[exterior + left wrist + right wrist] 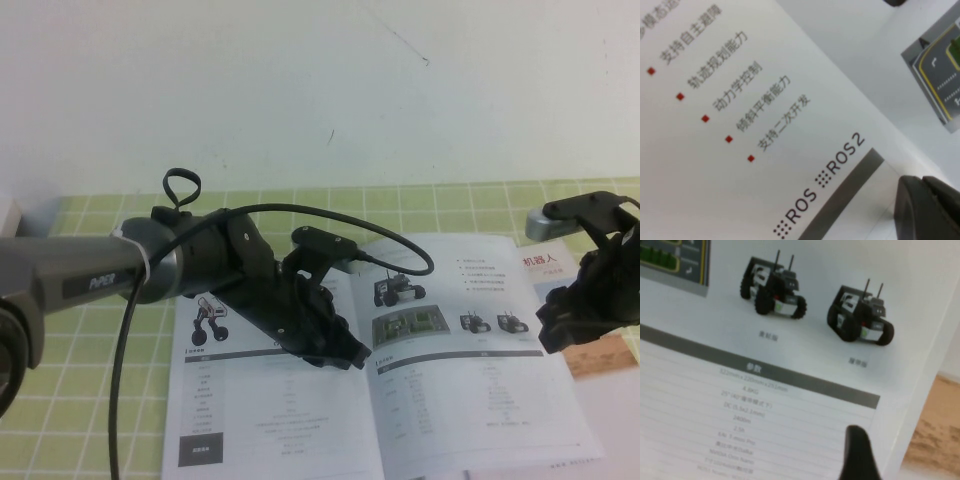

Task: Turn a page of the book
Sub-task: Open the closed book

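A thin large-format white paper book (380, 400) lies open and flat on the green-and-white checked tablecloth (70, 400), its spine running from the far side of the table toward the robot, so that the two open sheets spread to left and right and their print reads upright from the robot's side. The right-hand sheet is the glossy white page (480, 370) printed with several small black wheeled robots (772, 287), a green board picture (408, 325) and a grey-headed table (760, 367); its long axis also runs from far to near, and its outer edge points toward the robot's right. The left-hand sheet (270, 420) shows one white-and-black two-wheeled robot (208, 315) above its own table. The black left gripper (335, 345) reaches in from the left and hangs low over the spine at the far half of the book; its fingers are together, and the left wrist view shows a dark fingertip (927, 207) close above the paper beside the "ROS 2" print. The black right gripper (585, 305) hovers by the page's outer far corner, over its right edge, and whether its fingers are apart or together cannot be told. A brown patch (610, 355) lies just beyond that edge.
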Robot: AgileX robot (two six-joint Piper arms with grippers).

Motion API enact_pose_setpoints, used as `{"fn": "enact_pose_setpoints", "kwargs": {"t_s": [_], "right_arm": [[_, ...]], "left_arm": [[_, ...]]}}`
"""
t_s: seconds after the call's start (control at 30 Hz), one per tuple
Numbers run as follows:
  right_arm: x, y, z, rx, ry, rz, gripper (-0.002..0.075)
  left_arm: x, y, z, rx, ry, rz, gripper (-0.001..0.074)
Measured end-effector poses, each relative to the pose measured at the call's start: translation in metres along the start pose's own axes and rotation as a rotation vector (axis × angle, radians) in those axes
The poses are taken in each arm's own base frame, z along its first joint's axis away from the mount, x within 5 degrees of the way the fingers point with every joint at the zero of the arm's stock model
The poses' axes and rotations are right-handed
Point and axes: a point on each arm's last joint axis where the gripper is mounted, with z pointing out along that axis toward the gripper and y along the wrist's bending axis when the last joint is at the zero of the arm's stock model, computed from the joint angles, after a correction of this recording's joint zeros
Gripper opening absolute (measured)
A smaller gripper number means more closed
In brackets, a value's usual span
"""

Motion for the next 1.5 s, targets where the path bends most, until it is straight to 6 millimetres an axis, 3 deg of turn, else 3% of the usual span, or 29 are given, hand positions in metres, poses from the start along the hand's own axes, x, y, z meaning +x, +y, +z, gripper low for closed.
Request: {"fn": "enact_pose_setpoints", "kwargs": {"t_s": [0.37, 0.8, 1.13, 1.5], "right_arm": [[-0.001, -0.002, 0.029, -0.054, 0.039, 0.075, 0.0452], [-0.002, -0.002, 0.033, -0.057, 0.037, 0.083, 0.0450], [-0.004, -0.002, 0.039, -0.097, 0.039, 0.067, 0.0281], [-0.011, 0.017, 0.044, -0.331, -0.041, 0.027, 0.0264]], "left_arm": [[-0.003, -0.003, 0.003, 0.051, -0.038, -0.018, -0.0004], [-0.003, -0.003, 0.003, 0.055, -0.039, -0.017, -0.0004], [-0.003, -0.003, 0.003, 0.055, -0.039, -0.011, -0.0004], [-0.003, -0.003, 0.003, 0.055, -0.039, -0.011, -0.0004]]}}
